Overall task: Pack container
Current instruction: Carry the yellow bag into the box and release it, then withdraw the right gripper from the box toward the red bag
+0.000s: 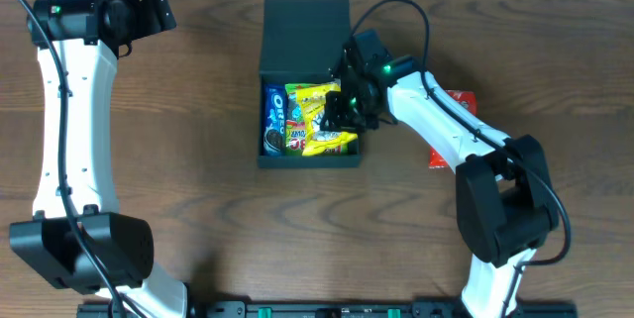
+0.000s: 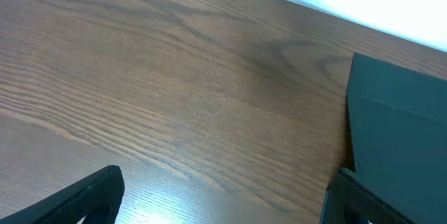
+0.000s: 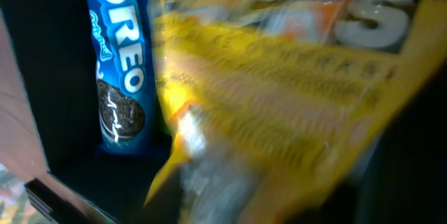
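Overhead: the right gripper [image 1: 347, 110] hangs over the container [image 1: 305, 41] at the yellow snack bag [image 1: 315, 125]; whether it grips the bag I cannot tell. The container lies mid-table, its flap lid open toward 12 o'clock. An Oreo pack [image 1: 274, 120] lies at the bag's 9 o'clock. The left gripper [image 1: 154, 11] sits well apart, at the container's 10 o'clock.

Left wrist: the left gripper [image 2: 223, 199] is spread wide and empty, with the container [image 2: 398, 112] at 3 o'clock.

Right wrist: the blurred bag [image 3: 279, 91] fills the view, with the Oreo pack [image 3: 115, 63] at its 9 o'clock.
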Robot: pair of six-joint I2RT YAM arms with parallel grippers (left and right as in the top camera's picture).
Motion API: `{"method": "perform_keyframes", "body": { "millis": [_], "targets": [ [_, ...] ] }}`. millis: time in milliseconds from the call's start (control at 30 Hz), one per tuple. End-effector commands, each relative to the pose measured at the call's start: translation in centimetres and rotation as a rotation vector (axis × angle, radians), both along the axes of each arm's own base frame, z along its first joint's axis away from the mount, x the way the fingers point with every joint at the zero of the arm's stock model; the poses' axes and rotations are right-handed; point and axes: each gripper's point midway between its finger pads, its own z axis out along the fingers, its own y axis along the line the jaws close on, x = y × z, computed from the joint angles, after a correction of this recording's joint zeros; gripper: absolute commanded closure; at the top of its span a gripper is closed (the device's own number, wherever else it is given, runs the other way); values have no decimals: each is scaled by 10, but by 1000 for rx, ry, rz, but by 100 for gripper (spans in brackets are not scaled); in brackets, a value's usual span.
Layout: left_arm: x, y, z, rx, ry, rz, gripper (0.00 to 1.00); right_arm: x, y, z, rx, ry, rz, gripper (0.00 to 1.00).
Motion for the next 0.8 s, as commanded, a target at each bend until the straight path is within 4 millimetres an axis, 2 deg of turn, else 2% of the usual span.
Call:
{"method": "perform_keyframes", "body": {
  "millis": [0, 33, 133, 233, 267, 300, 333, 367, 433, 567, 767],
  "targets": [
    [-2, 0, 21, 14, -45, -10, 5, 3, 4, 7, 15, -8, -21, 25],
    [-2, 0, 21, 14, -45, -10, 5, 7, 4, 14, 22, -23, -25, 14],
    [-2, 0, 21, 14, -45, -10, 5, 25, -2, 52, 17, -120, -48, 9],
    [-2, 0, 21, 13, -45, -11, 5, 38, -11, 89, -30, -232, -53, 7],
    [-2, -1, 21, 9, -46, -14, 5, 40, -14, 103, -52, -279, -49, 13],
    [-2, -1, 21, 8, -47, -15, 5, 39, -14, 111, -59, -312, -30, 36],
    [-2, -1, 21, 8, -46, -15, 5, 37, -11, 115, -59, -331, -4, 90],
    [-2, -1, 21, 8, -46, -14, 5, 34, -7, 114, -61, -335, 21, 99],
    [-2, -1, 21, 8, -46, -15, 5, 27, -3, 104, -76, -322, 64, 99],
    [-2, -1, 21, 8, -46, -15, 5, 10, 2, 63, -122, -235, 123, 99],
    [-2, -1, 21, 8, -46, -15, 5, -5, -12, -3, -221, -93, 140, 99]
  ]
}}
